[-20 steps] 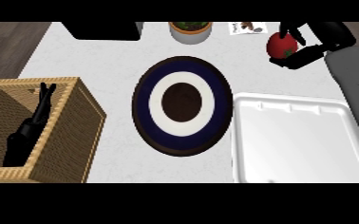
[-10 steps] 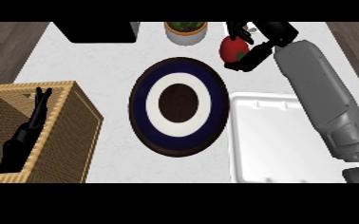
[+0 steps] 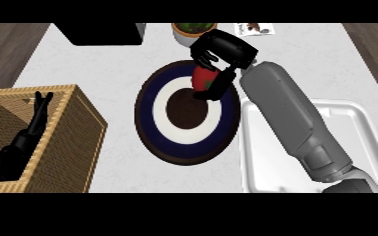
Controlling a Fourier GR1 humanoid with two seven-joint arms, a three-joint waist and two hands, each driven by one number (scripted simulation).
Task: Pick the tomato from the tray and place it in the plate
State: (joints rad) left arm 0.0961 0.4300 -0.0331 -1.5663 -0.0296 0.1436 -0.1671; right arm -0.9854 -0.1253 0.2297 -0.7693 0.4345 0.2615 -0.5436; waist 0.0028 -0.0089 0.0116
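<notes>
Right hand (image 3: 221,55) curled round tomato (image 3: 204,78) over plate (image 3: 159,130)

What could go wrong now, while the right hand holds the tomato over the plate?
1. The right hand holds the tomato over the upper right part of the plate, not its middle; released there, the round tomato might roll off the rim.
2. The potted plant stands just behind the hand, so pulling back that way might knock it.
</notes>
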